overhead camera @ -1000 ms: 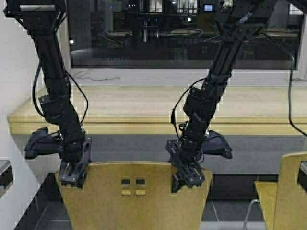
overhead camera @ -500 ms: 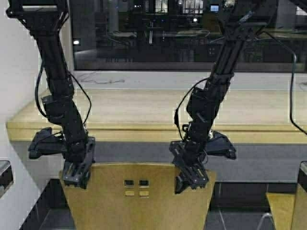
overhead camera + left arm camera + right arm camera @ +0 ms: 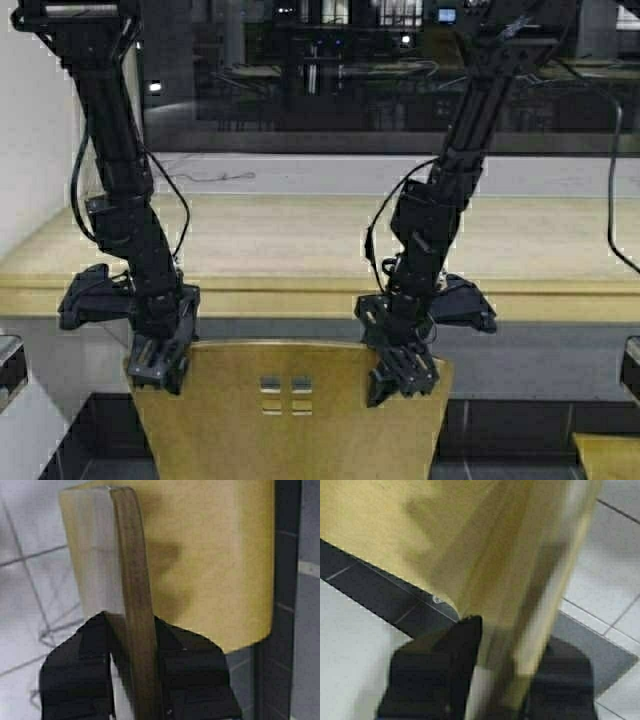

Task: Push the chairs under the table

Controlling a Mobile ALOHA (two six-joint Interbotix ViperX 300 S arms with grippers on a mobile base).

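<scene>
A yellow-tan plywood chair [image 3: 290,420] with four small square cutouts stands in front of me, its backrest top just below the table's front edge. My left gripper [image 3: 160,365] is shut on the backrest's left top edge [image 3: 135,605]. My right gripper [image 3: 400,372] is shut on the backrest's right top edge [image 3: 530,630]. The table [image 3: 300,290] is a long pale-wood counter with a thick light-yellow front edge, running across the view behind the chair. The chair's seat and legs are hidden in the high view.
A second tan chair [image 3: 610,455] shows at the lower right corner. A dark window [image 3: 350,80] with a white sill runs behind the counter. A white wall [image 3: 40,150] stands at the left. Tiled floor [image 3: 30,580] lies below.
The robot has driven forward with the chair held in both grippers. The counter has come nearer and the right-hand chair has slid mostly out of view.
</scene>
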